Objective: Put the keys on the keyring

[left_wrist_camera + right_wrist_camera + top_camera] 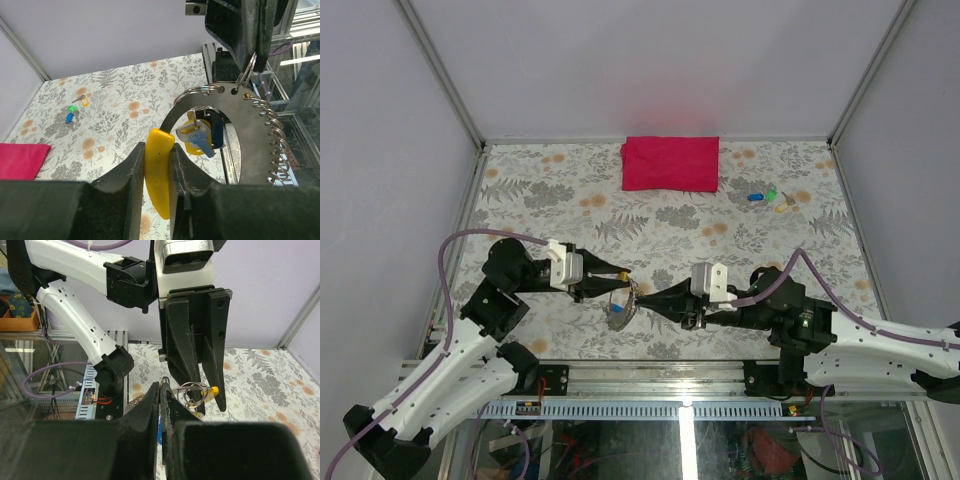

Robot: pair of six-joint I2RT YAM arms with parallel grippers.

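My left gripper (618,273) (160,146) is shut on the yellow plastic head of a key (159,172), held above the table. My right gripper (646,300) (161,388) faces it, shut on a thin wire keyring (247,71) (192,390) at its fingertips. That keyring passes through a hole in a curved metal plate (252,132) (618,313) edged with several wire loops. Keys with yellow and blue heads (199,136) hang from the plate between the grippers. Loose keys with blue, green and yellow tags (766,197) (74,111) lie toward the back right of the table.
A red cloth (670,163) (20,160) lies flat at the back middle of the flowered table. The metal frame rail (720,375) runs along the near edge. Enclosure walls stand on the left, back and right.
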